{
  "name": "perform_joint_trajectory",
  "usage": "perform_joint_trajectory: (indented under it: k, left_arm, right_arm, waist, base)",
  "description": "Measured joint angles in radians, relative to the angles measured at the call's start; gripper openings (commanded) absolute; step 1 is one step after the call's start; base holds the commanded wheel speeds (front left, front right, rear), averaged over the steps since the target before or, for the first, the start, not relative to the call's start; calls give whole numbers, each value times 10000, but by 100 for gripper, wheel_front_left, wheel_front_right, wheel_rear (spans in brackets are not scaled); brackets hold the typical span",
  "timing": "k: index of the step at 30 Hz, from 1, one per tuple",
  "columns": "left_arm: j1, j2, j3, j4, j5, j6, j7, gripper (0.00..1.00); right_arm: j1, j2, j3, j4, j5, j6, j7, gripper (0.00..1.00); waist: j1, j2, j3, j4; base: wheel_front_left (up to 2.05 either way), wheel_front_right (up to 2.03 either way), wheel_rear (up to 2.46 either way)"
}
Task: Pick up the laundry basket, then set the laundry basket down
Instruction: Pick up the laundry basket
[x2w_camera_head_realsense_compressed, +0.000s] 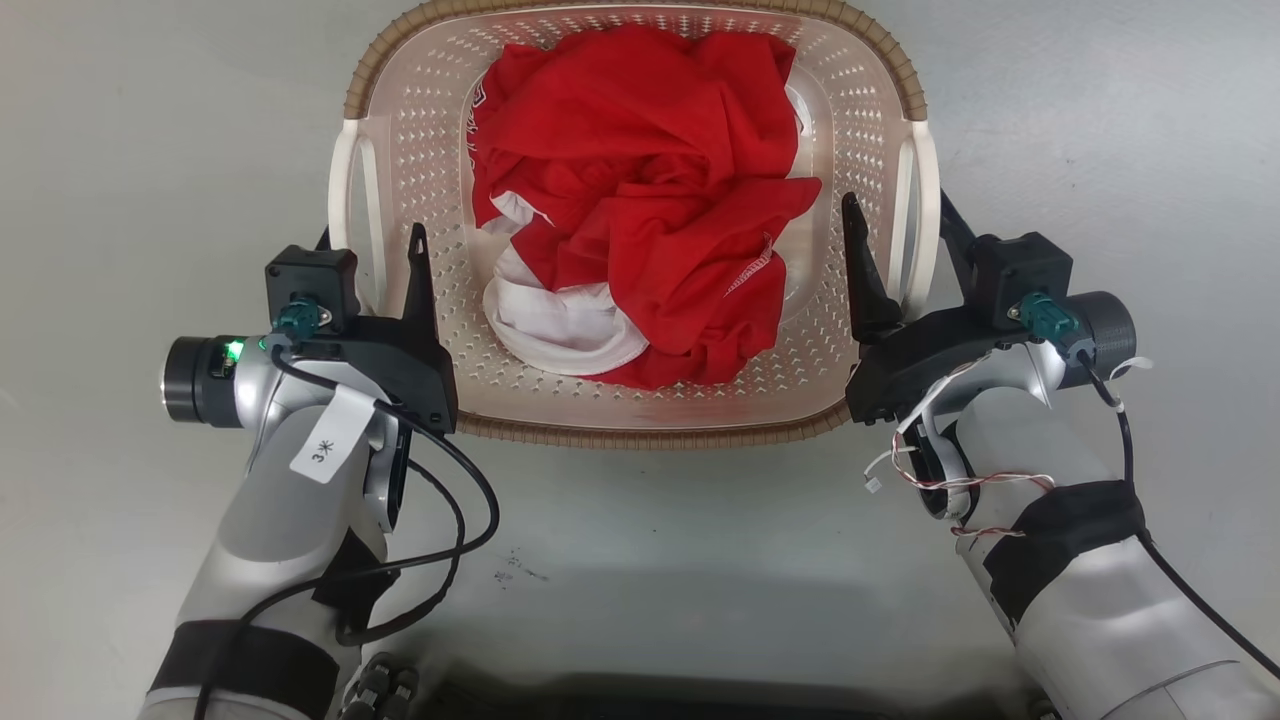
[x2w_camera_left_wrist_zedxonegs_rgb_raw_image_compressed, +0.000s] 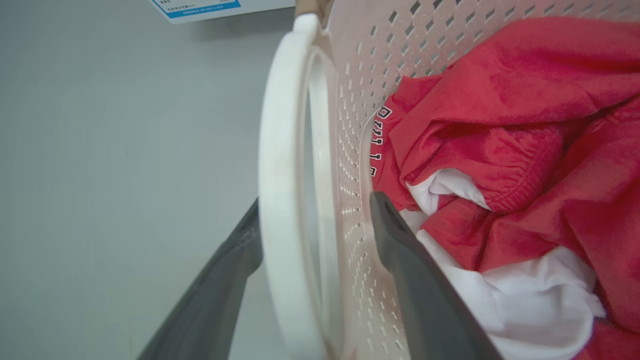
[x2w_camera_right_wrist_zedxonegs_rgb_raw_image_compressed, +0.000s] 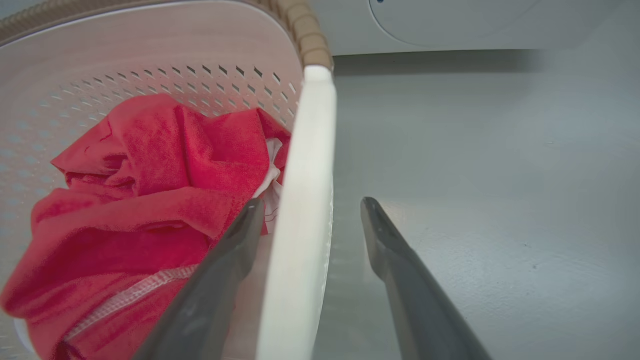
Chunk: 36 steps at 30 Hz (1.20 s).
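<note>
**Grippers astride both handles, jaws not closed**

Head view: the small pale pink perforated plastic laundry basket (x2w_camera_head_realsense_compressed: 640, 432), with its brown woven-look rim, sits on the grey floor (x2w_camera_head_realsense_compressed: 150, 120) straight ahead of the robot. A crumpled red-and-white garment (x2w_camera_head_realsense_compressed: 640, 200) lies inside it. The basket's longer axis appears to run from one arm across to the other. The left gripper (x2w_camera_head_realsense_compressed: 372, 240) straddles the basket's white left handle (x2w_camera_head_realsense_compressed: 345, 190), one dark finger inside the wall and one outside. The right gripper (x2w_camera_head_realsense_compressed: 898, 200) does the same at the white right handle (x2w_camera_head_realsense_compressed: 925, 200). Each arm is equally near its own side.

Left wrist view: the left gripper (x2w_camera_left_wrist_zedxonegs_rgb_raw_image_compressed: 316, 201) stands wide. The handle (x2w_camera_left_wrist_zedxonegs_rgb_raw_image_compressed: 277, 175) runs lengthwise between its fingers, close to the outer one, and the inner finger sits beside the garment (x2w_camera_left_wrist_zedxonegs_rgb_raw_image_compressed: 500, 100).

Right wrist view: the right gripper (x2w_camera_right_wrist_zedxonegs_rgb_raw_image_compressed: 311, 201) is also spread. The handle (x2w_camera_right_wrist_zedxonegs_rgb_raw_image_compressed: 312, 125) lies along the finger line, close by the inner finger and apart from the outer one.

Judged from this, both handles lie in line with the fingers and between them. The next move needs only a squeeze on each handle and then a level lift with both arms.
</note>
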Motion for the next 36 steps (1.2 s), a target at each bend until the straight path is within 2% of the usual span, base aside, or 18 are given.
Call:
perform_joint_trajectory:
  k: [6, 7, 8, 9, 10, 11, 12, 13, 15, 36]
  left_arm:
    - [-201, -6, -349, 343, -102, -98, -23, 100]
    - [-216, -10, -407, 401, -109, -100, -40, 92]
    - [-217, -10, -447, 443, -151, -144, -40, 67]
    - [-219, -8, -497, 476, -205, -182, -40, 47]
    - [-221, -6, -587, 500, -242, -184, -40, 34]
    - [-226, 12, -658, 525, -263, -182, -42, 34]
    - [-229, 25, -721, 550, -291, -184, -42, 12]
    - [-230, 35, -779, 575, -328, -240, -48, 0]
    - [-227, 44, -951, 644, -433, -270, -52, 0]
    - [501, 12, -2389, 897, -2125, 25, -40, 0]
  right_arm:
    - [-56, 0, 316, 242, 391, -21, 2, 100]
    - [-92, 0, 374, 263, 435, -82, 0, 100]
    - [-152, 0, 414, 293, 470, -90, 2, 100]
    - [-221, 0, 460, 313, 525, -92, 0, 83]
    - [-259, 0, 495, 328, 558, -98, 0, 56]
    - [-272, 0, 533, 370, 612, -98, 0, 56]
    - [-275, 0, 583, 443, 642, -98, 0, 44]
    - [-275, -2, 604, 497, 700, -123, 0, 34]
    - [-275, -63, 610, 593, 876, -234, -2, 0]
    - [104, -54, 1467, 1864, 2280, -276, -29, 0]
  waist:
    - [0, 0, 12, -7]
    - [0, 0, 11, -11]
    - [0, 1, 7, -15]
    - [0, 0, 3, -21]
    - [0, 0, -4, -28]
    - [0, 0, -11, -35]
    - [0, 0, -21, -42]
    - [0, 0, -33, -48]
    - [0, 0, -81, -58]
    - [-2, 0, -1693, -295]
  base:
    - [0, 0, 0]
    - [0, 0, 0]
    - [0, 0, 0]
    - [0, 0, 0]
    - [0, 0, 0]
    - [0, 0, 0]
    - [0, 0, 0]
    - [0, 0, 0]
    - [0, 0, 0]
    - [0, 0, 0]
